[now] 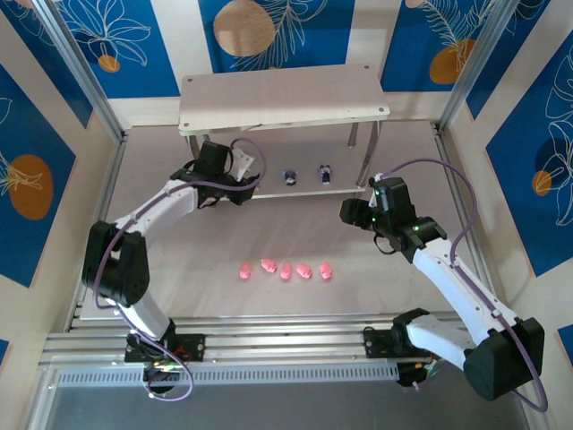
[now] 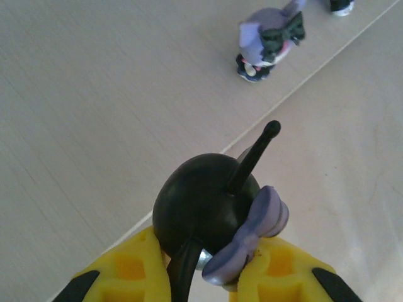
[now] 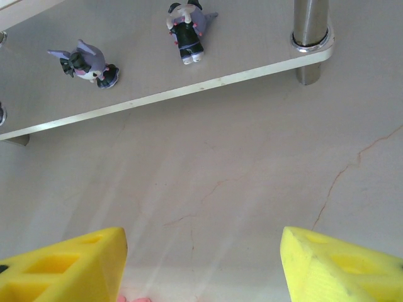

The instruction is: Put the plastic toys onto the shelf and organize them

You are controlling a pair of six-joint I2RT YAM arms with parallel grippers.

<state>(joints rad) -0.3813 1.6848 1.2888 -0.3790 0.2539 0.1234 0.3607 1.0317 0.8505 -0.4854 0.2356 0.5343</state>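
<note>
The shelf [image 1: 269, 98] stands at the back, and its lower board [image 2: 94, 94] carries two dark purple-black toys [image 1: 290, 176] [image 1: 324, 172]. My left gripper [image 1: 240, 184] is at the left part of that lower board, shut on a third dark toy with a lilac bow [image 2: 214, 211], held over the board's front edge. One standing dark toy [image 2: 267, 44] is a short way beyond it. Several pink toys [image 1: 285, 270] lie in a row on the table. My right gripper [image 3: 201, 267] hangs open over bare table, in front of the shelf's right leg [image 3: 310, 38].
The shelf's upper board [image 1: 358, 90] overhangs the lower one. Silver legs stand at the corners, one beside my right gripper [image 1: 351, 213]. Blue patterned walls close in the sides and back. The table [image 1: 286, 228] lies bare between the shelf and the pink row.
</note>
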